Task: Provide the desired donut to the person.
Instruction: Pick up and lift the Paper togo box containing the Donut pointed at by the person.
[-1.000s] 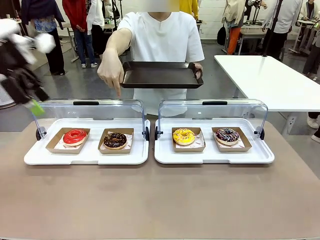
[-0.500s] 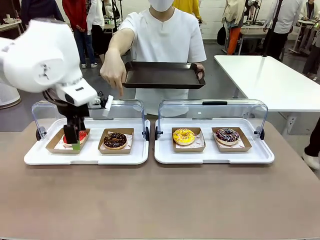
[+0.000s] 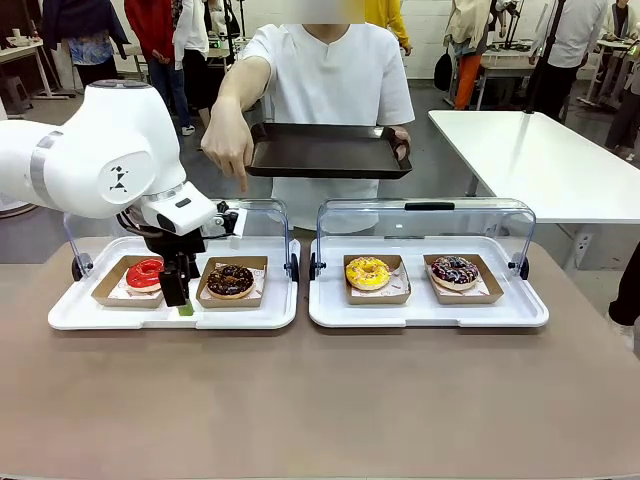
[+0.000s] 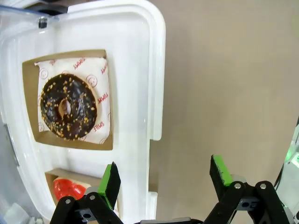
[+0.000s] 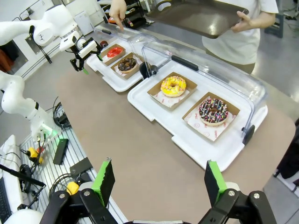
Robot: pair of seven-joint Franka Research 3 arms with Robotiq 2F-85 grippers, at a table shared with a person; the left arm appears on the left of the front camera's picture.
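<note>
Right,
- L gripper (image 3: 182,303) hangs low over the left white tray (image 3: 100,316), in the gap btw the red donut (image 3: 148,272) and the choc donut (image 3: 231,279).
- Its jaws are spread wide, nothing in them. In the wrist view, L gripper (image 4: 166,175) has one green pad above the tray's front rim near the red donut (image 4: 67,189) and the other above bare table (image 4: 233,70).
- Choc donut (image 4: 68,112) w/ nut bits sits in its cardboard boat on paper, untouched, in the right slot of that tray.
- Person (image 3: 330,80) stands at the far side, pointing hand (image 3: 228,150) aimed down over the left tray's raised clear lid (image 3: 255,215), roughly above the choc donut.
- Their other hand holds a dark tray (image 3: 325,150) level at chest height.
- R gripper (image 5: 156,179) is high, off the table's corner, jaws apart and empty.
- Right white tray (image 5: 154,105): yellow donut (image 5: 173,86) and sprinkle donut (image 5: 213,110) side by side in their boats, lid up.
</note>
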